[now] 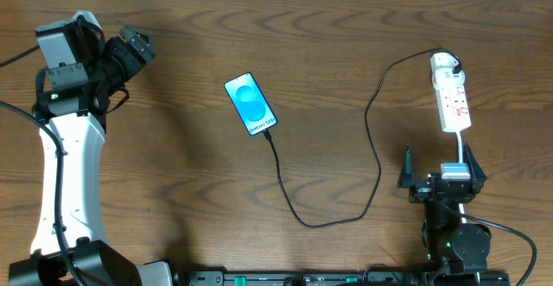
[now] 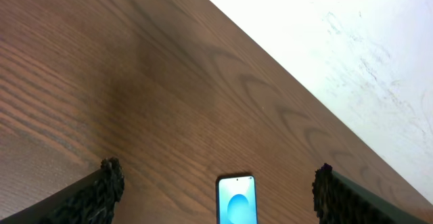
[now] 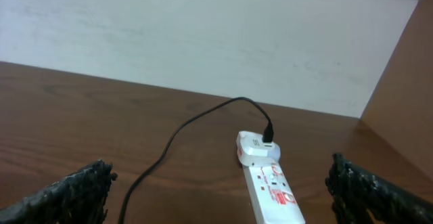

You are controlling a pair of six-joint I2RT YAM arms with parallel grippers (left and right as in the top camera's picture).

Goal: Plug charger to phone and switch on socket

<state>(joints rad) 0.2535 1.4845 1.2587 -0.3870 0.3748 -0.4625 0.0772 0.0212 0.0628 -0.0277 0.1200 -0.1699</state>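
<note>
Brown wood-grain counter (image 1: 328,44), rectangular blue-screened phone (image 1: 251,104) at centre, thin black charger cable (image 1: 373,139) meeting its 5 o'clock end, narrow white socket strip (image 1: 453,101) at 3 o'clock, left fingers (image 2: 101,190) at 10 o'clock and right fingers (image 3: 74,190) at 4 o'clock both released

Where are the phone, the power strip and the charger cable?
phone (image 1: 251,104): overhead view, middle of its blue screen.
power strip (image 1: 453,101): overhead view, middle of its white body.
charger cable (image 3: 233,100): right wrist view, top of its arch.

phone (image 2: 237,201) base off-frame; socket (image 3: 272,185) base likewise
</note>
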